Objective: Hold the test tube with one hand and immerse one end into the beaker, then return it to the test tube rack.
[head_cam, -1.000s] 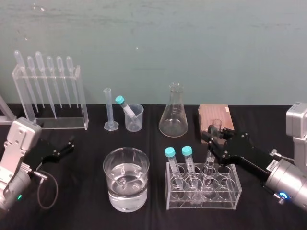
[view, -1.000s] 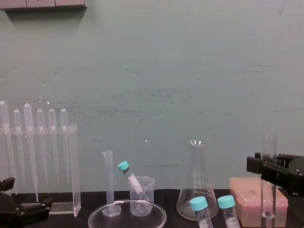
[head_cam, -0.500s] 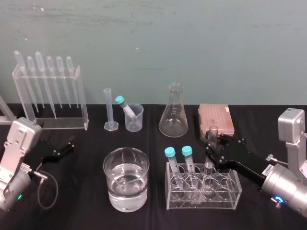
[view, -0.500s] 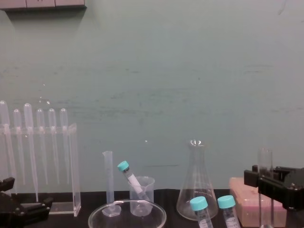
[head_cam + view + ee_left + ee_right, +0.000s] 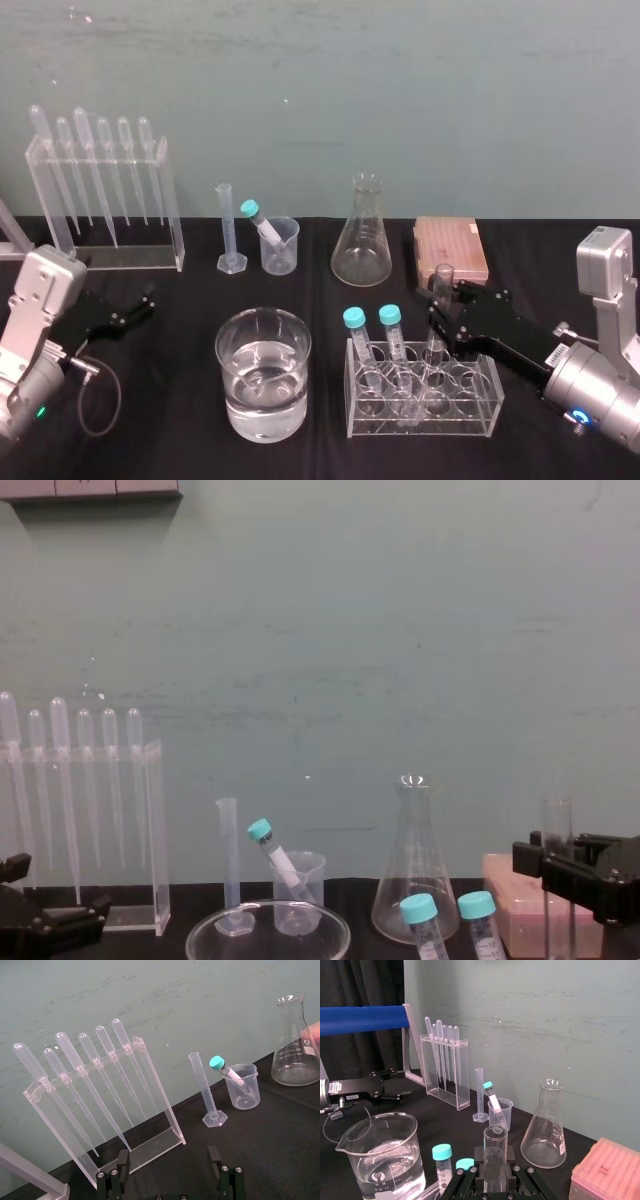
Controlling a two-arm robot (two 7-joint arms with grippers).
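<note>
Head view, right tool (image 5: 441, 297) gripping test tube (image 5: 443, 273), seemingly racked, beside 2 capped tubes (image 5: 389, 317)

Chemistry lab bench. Clear stand (image 5: 170, 215) hung with plastic pipettes (image 5: 101, 160), slim graduated cylinder (image 5: 228, 232), conical flask (image 5: 362, 245) with printed volume marks, test tube rack (image 5: 480, 400) holding teal-capped tubes (image 5: 356, 340), and a pinkish box (image 5: 450, 245) (maybe pipette tips, cannot tell). It all stands on a black-covered table (image 5: 170, 430) against a plain teal wall (image 5: 420, 90).
</note>
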